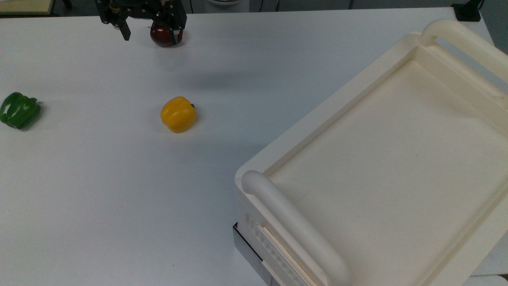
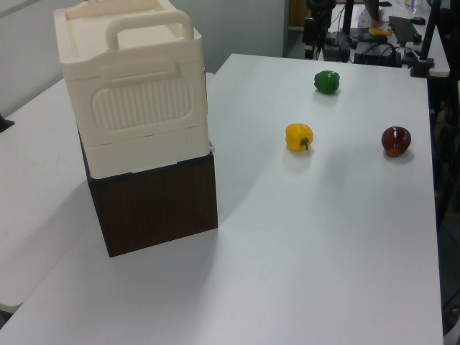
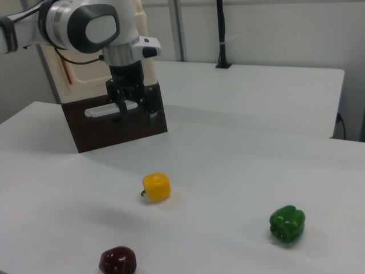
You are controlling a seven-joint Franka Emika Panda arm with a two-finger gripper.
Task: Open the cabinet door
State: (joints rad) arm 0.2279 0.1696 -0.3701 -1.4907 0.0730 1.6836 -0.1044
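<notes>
In the top view our black two-finger gripper (image 1: pixel 149 31) hangs spread and empty above the dark red pepper (image 1: pixel 166 35), well apart from the large cream-white plastic cabinet (image 1: pixel 397 167); in the left view open white table (image 2: pixel 338 244) lies between; in the right view the dark brown door panel (image 3: pixel 85 67) sits behind the arm; we should approach its handle squarely.

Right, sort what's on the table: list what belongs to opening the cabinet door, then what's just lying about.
For the job:
- cabinet, the cream box on a dark base
- cabinet door, behind the arm in the right view
- gripper, open, hanging above the table in front of the cabinet

Lying about:
- yellow pepper
- green pepper
- red pepper
</notes>
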